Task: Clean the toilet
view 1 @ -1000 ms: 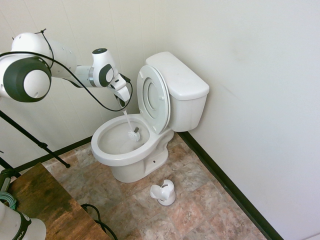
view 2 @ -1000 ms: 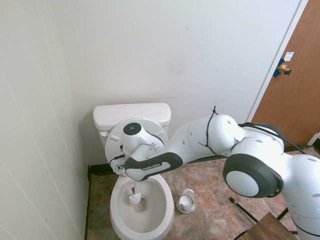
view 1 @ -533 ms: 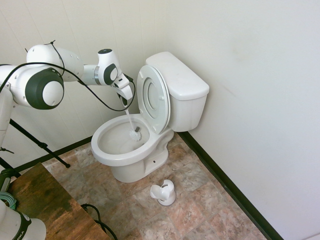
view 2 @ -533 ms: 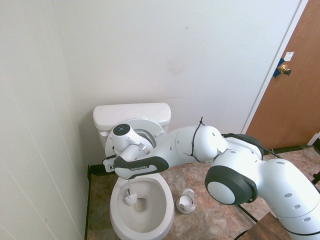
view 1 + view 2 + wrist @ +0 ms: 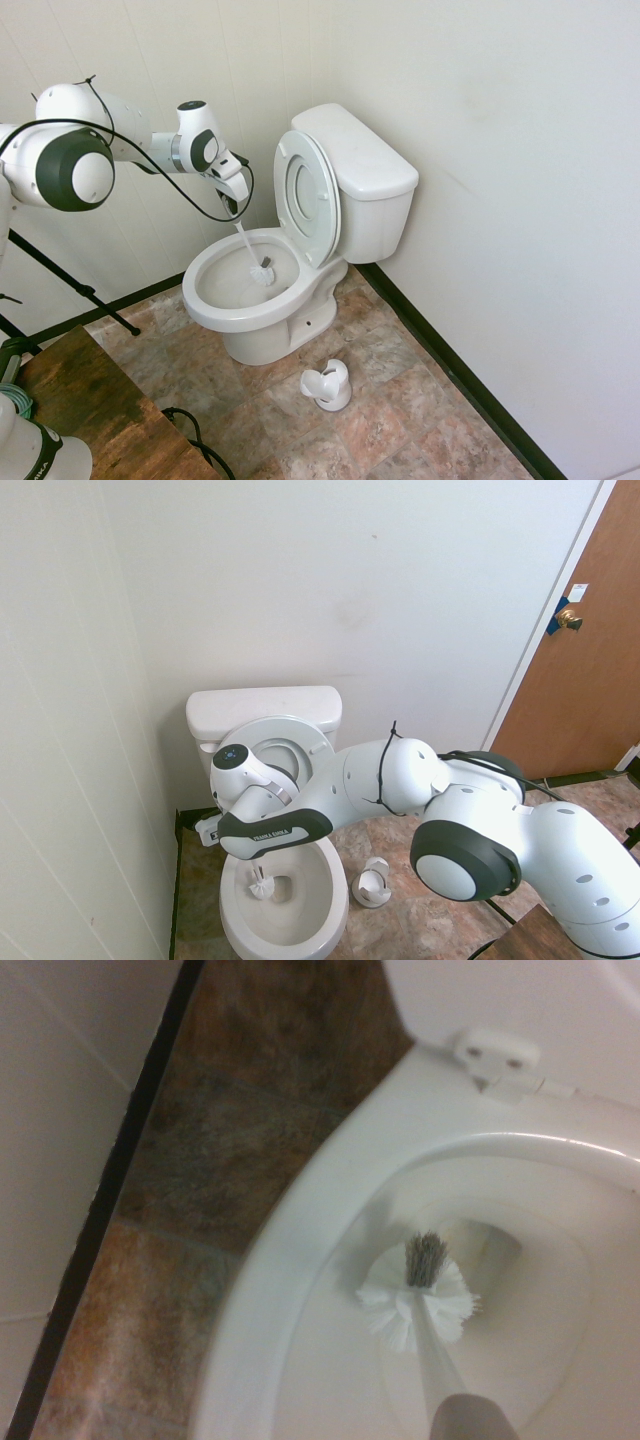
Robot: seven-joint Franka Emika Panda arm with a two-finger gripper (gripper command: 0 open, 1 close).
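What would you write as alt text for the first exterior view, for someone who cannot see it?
A white robot arm reaches in from the left, its gripper holding a white toilet brush down inside the bowl of a white toilet with seat and lid raised. A small white brush holder stands on the brown tiled floor in front.

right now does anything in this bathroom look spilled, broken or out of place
Nothing stands out. The brush holder sits upright on the floor beside the toilet, empty only because the gripper has the brush in the bowl.
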